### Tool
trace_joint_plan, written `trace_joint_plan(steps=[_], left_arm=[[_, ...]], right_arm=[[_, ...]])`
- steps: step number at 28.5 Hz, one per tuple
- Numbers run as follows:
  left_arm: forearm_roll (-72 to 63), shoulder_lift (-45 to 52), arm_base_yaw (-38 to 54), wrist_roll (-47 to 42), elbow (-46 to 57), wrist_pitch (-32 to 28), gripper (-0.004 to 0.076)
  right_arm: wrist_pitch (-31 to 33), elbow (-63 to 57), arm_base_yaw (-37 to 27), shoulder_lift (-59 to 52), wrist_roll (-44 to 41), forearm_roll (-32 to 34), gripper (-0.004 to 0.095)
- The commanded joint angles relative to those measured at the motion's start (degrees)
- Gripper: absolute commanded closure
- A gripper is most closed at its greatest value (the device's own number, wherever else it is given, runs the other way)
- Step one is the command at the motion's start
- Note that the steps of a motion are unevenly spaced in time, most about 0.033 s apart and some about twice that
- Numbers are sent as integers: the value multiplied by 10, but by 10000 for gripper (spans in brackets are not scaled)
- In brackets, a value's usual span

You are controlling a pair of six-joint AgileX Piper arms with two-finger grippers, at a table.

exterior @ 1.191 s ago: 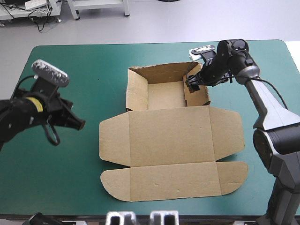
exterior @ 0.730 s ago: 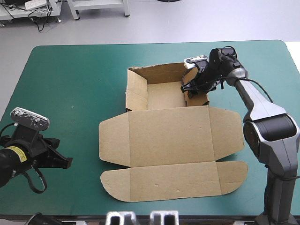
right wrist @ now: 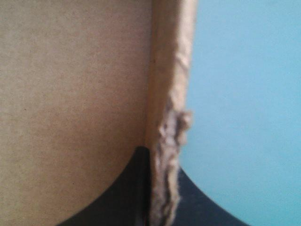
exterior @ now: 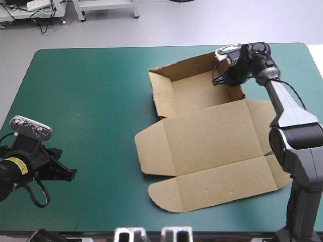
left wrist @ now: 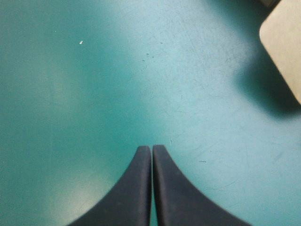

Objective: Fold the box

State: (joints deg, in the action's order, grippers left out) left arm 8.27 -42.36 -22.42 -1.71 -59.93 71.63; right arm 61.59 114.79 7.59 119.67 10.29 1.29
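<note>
Box (exterior: 212, 136) wall pinched by R gripper (exterior: 223, 78) — prob to pull it; L gripper (left wrist: 151, 149) closed, empty, kept clear.

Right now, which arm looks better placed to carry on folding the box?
Probably right: the right gripper is shut on a raised wall of the box. The left gripper is shut over bare teal-green cover, apart from the box.

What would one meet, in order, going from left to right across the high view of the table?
left claw, shut → bare teal-green cover → box. The right claw, shut on the box's far right wall, overlaps the box, so it is left out.
</note>
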Motion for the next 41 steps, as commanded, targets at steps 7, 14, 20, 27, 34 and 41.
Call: trace_joint_plan(steps=[7, 14, 20, 27, 34, 41], left_arm=[[30, -1, -4, -2, -14, 4, 724], [36, -1, -4, -2, -14, 3, 724], [38, -1, -4, -2, -14, 1, 724], [38, -1, -4, -2, -14, 1, 724], [38, -1, -4, 9, -14, 14, 724], [38, -1, -4, 11, -14, 24, 724]], right_arm=[[-2, 50, -186, -34, -103, 184, 931], [19, 50, -293, -34, -103, 93, 932], [47, 50, -343, -34, -103, 68, 929], [73, 50, -349, -34, -78, 62, 704], [83, 50, -349, -34, -36, 57, 75], [91, 50, -348, -62, -42, 51, 22]])
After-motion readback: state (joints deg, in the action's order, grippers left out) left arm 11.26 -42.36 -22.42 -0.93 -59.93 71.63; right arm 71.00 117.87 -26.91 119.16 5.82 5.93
